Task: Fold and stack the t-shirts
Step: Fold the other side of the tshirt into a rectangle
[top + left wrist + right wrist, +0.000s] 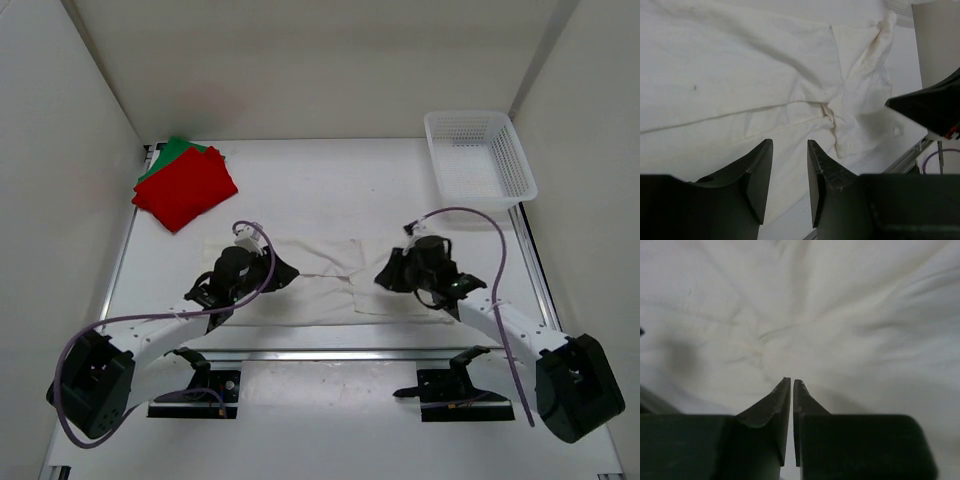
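Top external: white t-shirt (pixel 338 285) lies spread and creased on the tabletop (pixel 330 190), near the front edge, between the two arms. Left claw (pixel 287 272) sits over the shirt's left end. Right claw (pixel 383 275) sits over its right part. Red t-shirt (pixel 188 190) lies folded at the far left corner, resting on the green t-shirt (pixel 172 152), of which only a strip shows along the far edge. That pair is well apart from the white shirt. White mesh basket (pixel 434 160) stands at the far right corner. Left wrist view: left claw (pixel 790 146) is released, fingers apart with a clear gap and nothing between them. The white cloth lies below, with one folded edge running across and a bunched sleeve to the right. Right wrist view: right claw (pixel 792 381) has its fingers drawn almost together, leaving only a thin slit. It is close over the white cloth, and wrinkles fan out from a spot just ahead of the tips. Cannot tell whether any cloth is nipped at the tips.
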`<state>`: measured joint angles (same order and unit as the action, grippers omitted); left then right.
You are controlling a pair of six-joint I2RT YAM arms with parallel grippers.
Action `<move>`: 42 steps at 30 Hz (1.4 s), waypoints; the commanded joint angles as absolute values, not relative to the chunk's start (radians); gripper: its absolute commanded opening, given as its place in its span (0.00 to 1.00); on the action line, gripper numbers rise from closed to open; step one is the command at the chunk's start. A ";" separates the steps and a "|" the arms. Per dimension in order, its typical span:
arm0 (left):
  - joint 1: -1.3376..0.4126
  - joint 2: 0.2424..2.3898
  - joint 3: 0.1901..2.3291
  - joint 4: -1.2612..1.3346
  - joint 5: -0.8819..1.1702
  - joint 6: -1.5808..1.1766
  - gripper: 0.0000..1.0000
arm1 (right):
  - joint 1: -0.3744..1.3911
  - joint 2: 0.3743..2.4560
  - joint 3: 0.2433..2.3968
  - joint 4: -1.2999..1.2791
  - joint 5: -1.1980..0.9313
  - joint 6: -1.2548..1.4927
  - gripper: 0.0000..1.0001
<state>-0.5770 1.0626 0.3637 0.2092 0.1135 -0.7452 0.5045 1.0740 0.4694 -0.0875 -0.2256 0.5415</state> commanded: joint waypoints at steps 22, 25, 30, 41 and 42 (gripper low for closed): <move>-0.256 1.563 0.557 0.396 0.367 -0.778 0.44 | -0.143 1.514 0.640 0.383 -0.471 0.555 0.41; -0.250 1.572 0.554 0.403 0.364 -0.787 0.44 | -0.159 1.542 0.623 0.435 -0.523 0.587 0.42; -0.256 1.574 0.557 0.393 0.351 -0.773 0.43 | -0.161 1.597 0.627 0.483 -0.580 0.629 0.30; -0.106 1.631 0.445 0.515 0.428 -0.896 0.42 | -0.209 1.509 0.571 0.517 -0.482 0.652 0.00; -0.083 1.635 0.442 0.521 0.433 -0.914 0.42 | -0.221 1.503 0.571 0.502 -0.470 0.655 0.00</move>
<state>-0.1349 1.6287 0.4751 0.4732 0.4000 -0.8627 -0.1932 1.5436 0.5713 0.4568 -0.5205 0.6529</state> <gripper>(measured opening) 0.417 0.024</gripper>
